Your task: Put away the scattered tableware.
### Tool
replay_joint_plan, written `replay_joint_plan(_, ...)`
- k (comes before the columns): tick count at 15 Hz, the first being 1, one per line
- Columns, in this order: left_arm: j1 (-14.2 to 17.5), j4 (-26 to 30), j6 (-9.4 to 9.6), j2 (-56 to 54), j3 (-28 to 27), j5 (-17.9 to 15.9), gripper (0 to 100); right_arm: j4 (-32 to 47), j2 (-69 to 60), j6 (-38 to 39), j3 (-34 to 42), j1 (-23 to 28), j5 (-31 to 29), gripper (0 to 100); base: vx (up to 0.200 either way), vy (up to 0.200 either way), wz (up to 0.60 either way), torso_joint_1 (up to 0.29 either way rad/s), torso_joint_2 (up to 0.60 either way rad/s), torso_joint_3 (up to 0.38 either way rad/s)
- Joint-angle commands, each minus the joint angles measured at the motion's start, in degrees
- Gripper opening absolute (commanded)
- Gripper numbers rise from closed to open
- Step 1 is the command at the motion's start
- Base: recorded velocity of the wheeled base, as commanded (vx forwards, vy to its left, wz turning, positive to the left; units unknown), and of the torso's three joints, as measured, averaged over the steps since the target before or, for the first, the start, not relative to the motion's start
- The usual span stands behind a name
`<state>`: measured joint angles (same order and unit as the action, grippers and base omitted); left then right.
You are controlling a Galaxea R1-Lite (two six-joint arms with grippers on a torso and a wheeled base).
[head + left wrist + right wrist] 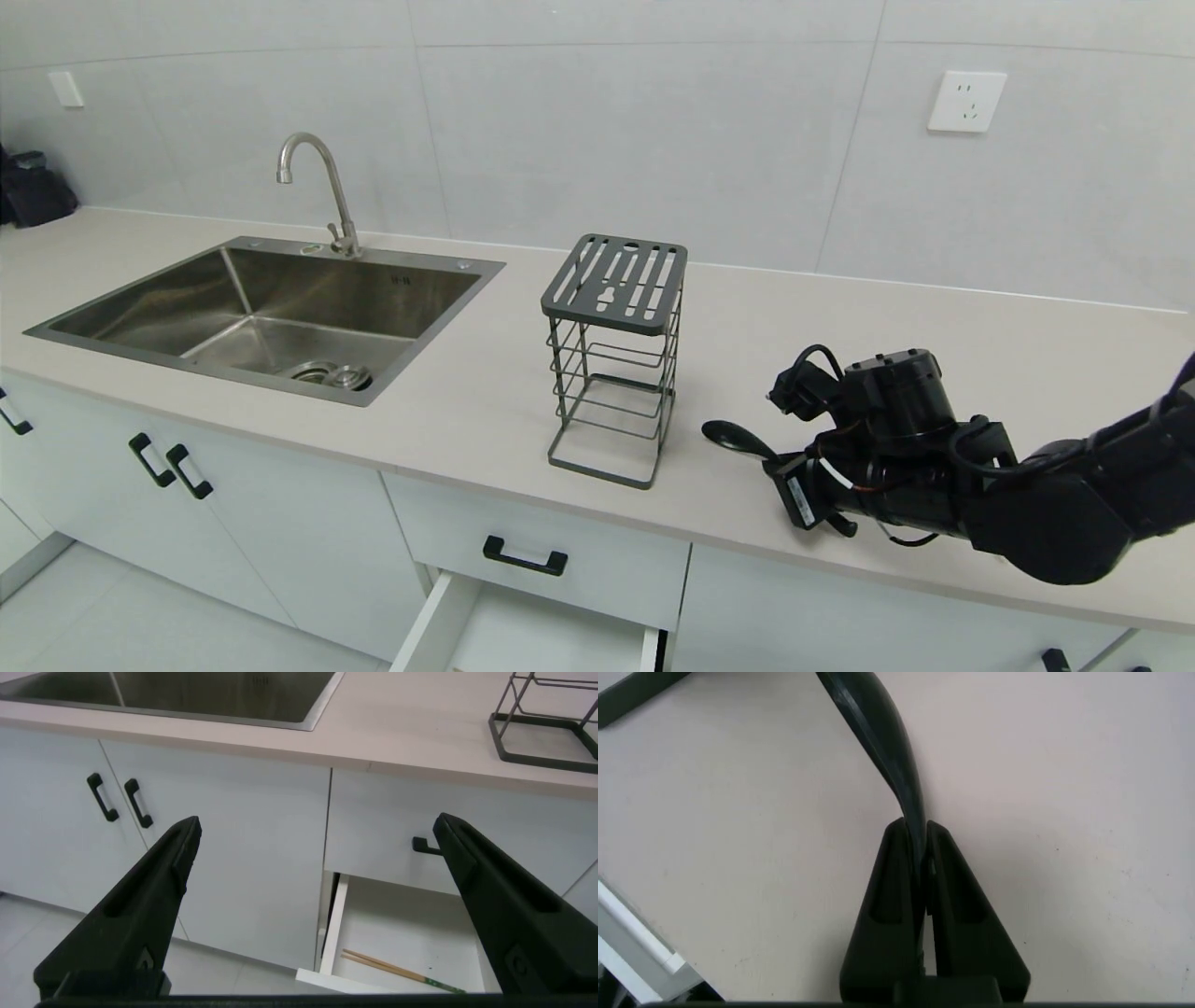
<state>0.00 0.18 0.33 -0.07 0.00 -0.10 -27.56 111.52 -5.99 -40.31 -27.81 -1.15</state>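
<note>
The right gripper (920, 835) had its jaws pressed together on the thin handle of a black spoon (878, 728), the pads meeting it near the bowl. The left gripper (318, 826) had its jaws spread wide with nothing between them. It hung in front of the white cabinet fronts, below the edge of the counter (822, 336).

Nearest the robot, a drawer (402, 915) under the counter stood partly pulled out, with a pair of chopsticks (397, 971) lying inside on its pale floor. Above it, near the counter's front edge, the spoon pointed its bowl toward a grey wire rack (611, 359). The bowl was near the rack's base but apart from it. Whether the spoon rested on the counter or hung just above it could not be told. Farther back to the left lay the steel sink (327, 289) with its curved faucet (322, 182), and a wall socket (966, 101) sat on the tiles behind.

The likeliest trouble seemed to be the hold itself. Even gripped close to its heavy end, the smooth handle could pivot or slide between the pads once lifted. A swing toward the rack might knock the bowl against its frame. With the drawer only partly open, a drooping spoon could also catch on its front panel and drop to the floor.
</note>
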Motion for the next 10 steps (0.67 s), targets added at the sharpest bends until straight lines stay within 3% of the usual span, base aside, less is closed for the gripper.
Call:
replay_joint_plan(1,0.00,-0.01,0.02,0.07,0.00,0.01,100,0.05,-0.25,0.01,-0.03,-1.55,0.27,0,0.000,0.000,0.00,0.000,0.00,0.000)
replay_joint_plan(10,0.00,-0.01,0.02,0.07,0.00,0.01,100,-0.12,-6.40,0.10,2.52,-1.72,0.35,0,0.000,0.000,0.00,0.000,0.00,0.000)
